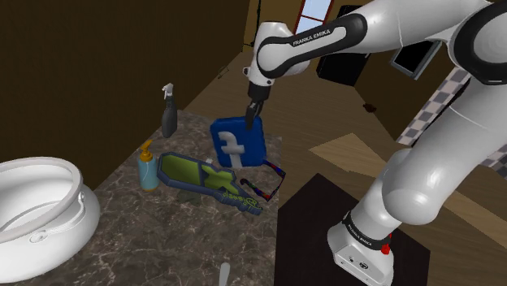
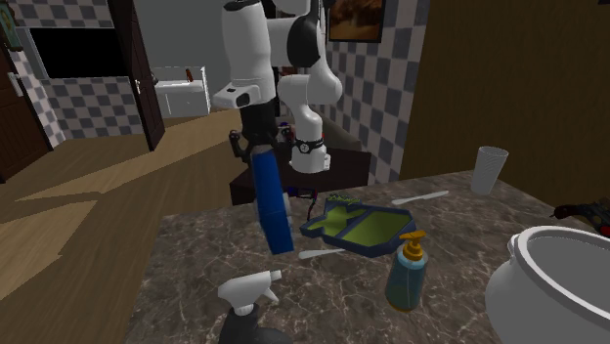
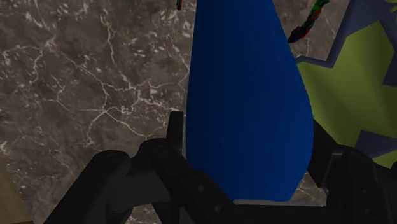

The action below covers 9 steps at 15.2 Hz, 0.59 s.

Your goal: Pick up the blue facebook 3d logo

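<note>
Gripper (image 1: pixel 250 120) is closed on the top edge of the blue logo (image 1: pixel 240 144), which hangs tilted below it. Advise a slow, straight lift above the table (image 1: pixel 162 244), since the edge hold looks narrow and may allow swinging.

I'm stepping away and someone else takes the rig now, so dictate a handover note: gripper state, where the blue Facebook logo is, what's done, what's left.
Gripper: shut on the blue Facebook logo, clasping its top edge.
Logo: hangs from the fingers over the marble counter, beside the green and blue tray. In the second exterior view it looks clear of the surface.
Done: grasp made, and the logo appears lifted.
Left: confirm it is off the counter and raise it higher if not.
</note>
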### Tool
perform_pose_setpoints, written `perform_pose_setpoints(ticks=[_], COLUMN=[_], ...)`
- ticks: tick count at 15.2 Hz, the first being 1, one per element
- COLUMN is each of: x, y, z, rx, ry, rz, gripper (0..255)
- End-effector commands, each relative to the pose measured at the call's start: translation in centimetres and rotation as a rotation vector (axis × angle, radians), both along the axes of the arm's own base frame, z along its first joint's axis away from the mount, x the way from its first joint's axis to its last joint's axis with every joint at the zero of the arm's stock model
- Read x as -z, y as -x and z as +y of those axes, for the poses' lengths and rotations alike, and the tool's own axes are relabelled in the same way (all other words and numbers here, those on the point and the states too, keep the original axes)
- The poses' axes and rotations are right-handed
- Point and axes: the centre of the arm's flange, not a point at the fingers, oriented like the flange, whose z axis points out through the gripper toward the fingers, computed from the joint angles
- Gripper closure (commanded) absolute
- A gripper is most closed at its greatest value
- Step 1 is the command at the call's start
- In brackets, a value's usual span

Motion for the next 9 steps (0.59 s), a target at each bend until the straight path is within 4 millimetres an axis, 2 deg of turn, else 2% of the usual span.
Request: perform_pose_setpoints(ticks=[1,7,9], x=[-1.1,-4.3,-4.4], y=[0.0,0.0,0.0], z=[-0.1,-0.1,-0.1], rx=[0.000,0.000,0.000], ry=[0.000,0.000,0.000], rz=[-0.002,-0.002,-0.002], gripper=[255,255,255])
